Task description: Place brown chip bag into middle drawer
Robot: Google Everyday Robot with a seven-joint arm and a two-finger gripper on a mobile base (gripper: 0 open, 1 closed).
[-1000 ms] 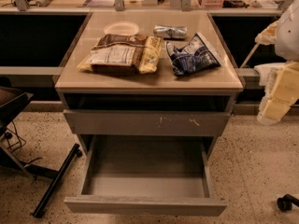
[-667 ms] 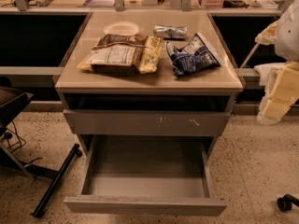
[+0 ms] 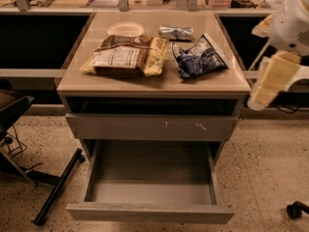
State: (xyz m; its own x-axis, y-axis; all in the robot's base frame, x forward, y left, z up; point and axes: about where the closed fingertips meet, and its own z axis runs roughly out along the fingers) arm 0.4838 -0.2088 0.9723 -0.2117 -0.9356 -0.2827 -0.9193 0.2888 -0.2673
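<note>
My gripper (image 3: pixel 264 88) hung at the right edge of the view, off the cabinet top (image 3: pixel 154 85) and just beyond its right front corner, well apart from the brown chip bag (image 3: pixel 126 57). That bag lay flat on the left half of the top, label panel up. A dark-blue bag (image 3: pixel 198 59) lay just to its right, a silver wrapper (image 3: pixel 176 32) sat behind that, and a pale dish (image 3: pixel 125 29) sat behind the brown bag. Below, the scratched drawer front (image 3: pixel 149 127) was closed. Under it, the middle drawer (image 3: pixel 149 212) stood pulled out, with nothing inside it.
</note>
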